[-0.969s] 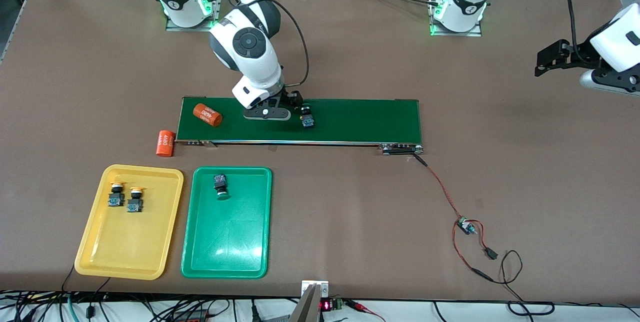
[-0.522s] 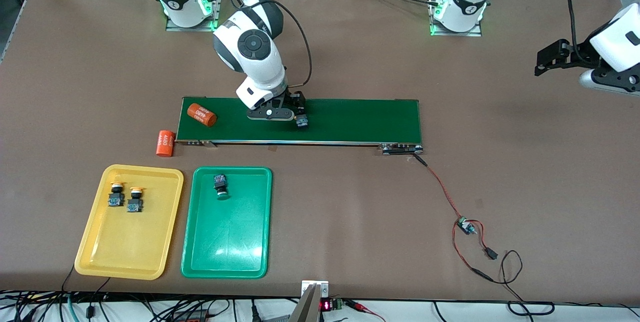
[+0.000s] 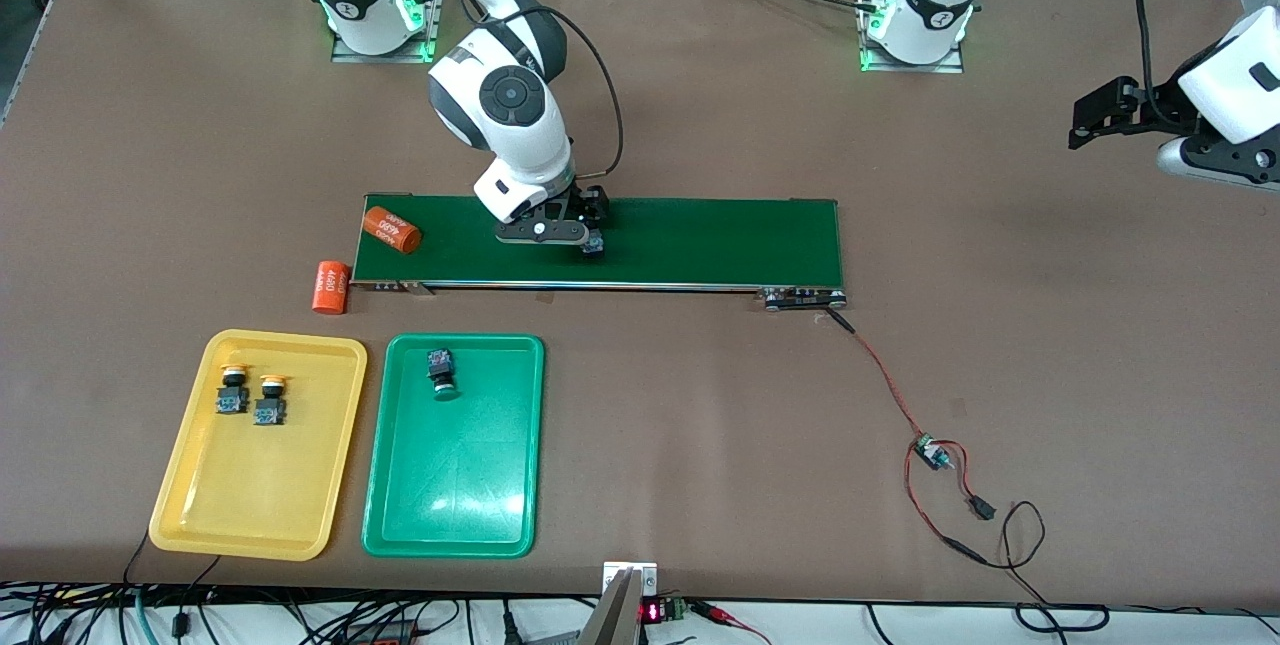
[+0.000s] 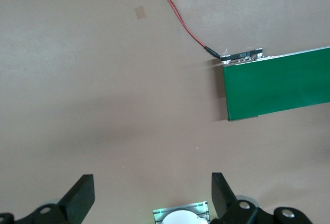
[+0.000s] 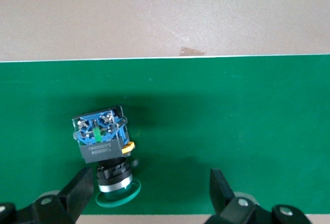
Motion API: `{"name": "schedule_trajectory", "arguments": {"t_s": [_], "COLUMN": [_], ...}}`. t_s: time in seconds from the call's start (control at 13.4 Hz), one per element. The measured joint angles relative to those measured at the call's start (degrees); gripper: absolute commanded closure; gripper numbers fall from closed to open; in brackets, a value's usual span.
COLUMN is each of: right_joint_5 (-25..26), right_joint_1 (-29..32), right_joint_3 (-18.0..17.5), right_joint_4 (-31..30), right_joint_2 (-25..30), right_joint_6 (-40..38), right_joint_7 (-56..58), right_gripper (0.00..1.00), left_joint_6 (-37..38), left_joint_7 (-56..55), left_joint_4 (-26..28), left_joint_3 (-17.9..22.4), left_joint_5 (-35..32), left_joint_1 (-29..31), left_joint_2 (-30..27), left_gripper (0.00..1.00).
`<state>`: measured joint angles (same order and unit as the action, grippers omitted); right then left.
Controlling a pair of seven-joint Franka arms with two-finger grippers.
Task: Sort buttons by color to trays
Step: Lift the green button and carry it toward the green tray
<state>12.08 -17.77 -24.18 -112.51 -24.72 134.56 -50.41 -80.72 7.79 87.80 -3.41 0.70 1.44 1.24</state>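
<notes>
The right gripper (image 3: 590, 230) hangs low over the long dark-green conveyor belt (image 3: 700, 243), its black fingers (image 5: 223, 185) spread wide with nothing between them. Just beside one finger, a small push-button switch with a black-and-blue body and a round green cap (image 5: 105, 149) lies on its side on the belt, its blue terminal block facing up with a green strip across it and a small yellow tab at one edge; the silver collar and green cap point toward the gripper.

On the belt toward the right arm's end lies an orange cylinder printed "4680" (image 3: 390, 230), and a second orange cylinder (image 3: 330, 286) rests on the brown table (image 3: 1000, 275) just off that end.

Nearer the front camera, the shallow yellow plastic tray (image 3: 200, 515) holds two yellow-capped switches (image 3: 250, 399) side by side. Beside it, the shallow green plastic tray (image 3: 455, 495) holds one green-capped switch (image 3: 441, 372).

The left gripper (image 4: 152, 193) waits with its fingers apart and empty, over bare table at the left arm's end.
</notes>
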Motion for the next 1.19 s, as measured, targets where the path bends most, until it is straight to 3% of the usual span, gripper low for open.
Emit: {"name": "schedule_trajectory", "arguments": {"t_s": [0.82,0.97,1.19], "right_joint_5": [1.3,1.6,2.5], "right_joint_1": [0.0,0.0,0.0], "right_joint_3": [0.4,0.8,1.4], "right_joint_4": [0.0,0.0,0.0], "right_joint_2": [-1.4,-2.0,-2.2], "right_joint_6": [0.2,0.7,0.9], "right_joint_7": [0.0,0.0,0.0], "right_gripper": [0.02,0.16,0.59], "left_joint_6": [0.8,0.8,1.1], "left_joint_7": [0.0,0.0,0.0], "left_joint_4": [0.0,0.0,0.0], "left_joint_3": [0.1,0.1,0.2], "left_joint_5": [0.0,0.0,0.0], "left_joint_1": [0.2,0.2,0.2], "left_joint_2": [0.0,0.0,0.0], "left_gripper": [0.00,0.00,0.00]}}
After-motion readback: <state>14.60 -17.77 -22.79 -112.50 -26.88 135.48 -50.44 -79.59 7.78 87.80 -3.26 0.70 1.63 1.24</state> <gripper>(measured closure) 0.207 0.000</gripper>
